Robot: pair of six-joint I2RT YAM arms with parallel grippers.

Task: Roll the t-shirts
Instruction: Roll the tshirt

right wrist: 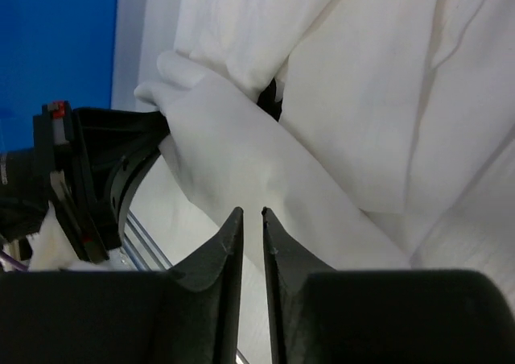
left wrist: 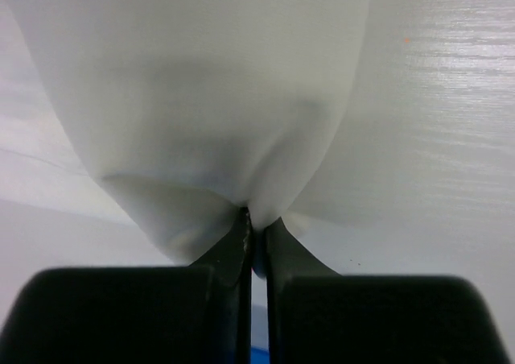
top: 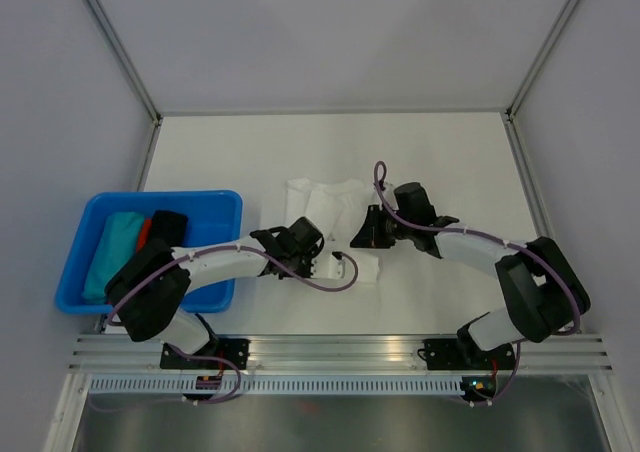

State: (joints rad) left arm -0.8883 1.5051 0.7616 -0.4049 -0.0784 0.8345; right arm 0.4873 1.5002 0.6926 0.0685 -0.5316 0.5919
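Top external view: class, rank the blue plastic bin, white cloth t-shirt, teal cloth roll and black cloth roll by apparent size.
1. blue plastic bin
2. white cloth t-shirt
3. teal cloth roll
4. black cloth roll, though the left arm hides part of it, so this last place is unsure.

White t-shirt (top: 328, 198), blue bin (top: 200, 196)

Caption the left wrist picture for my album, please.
Left gripper pinching a fold of white t-shirt, table beyond.
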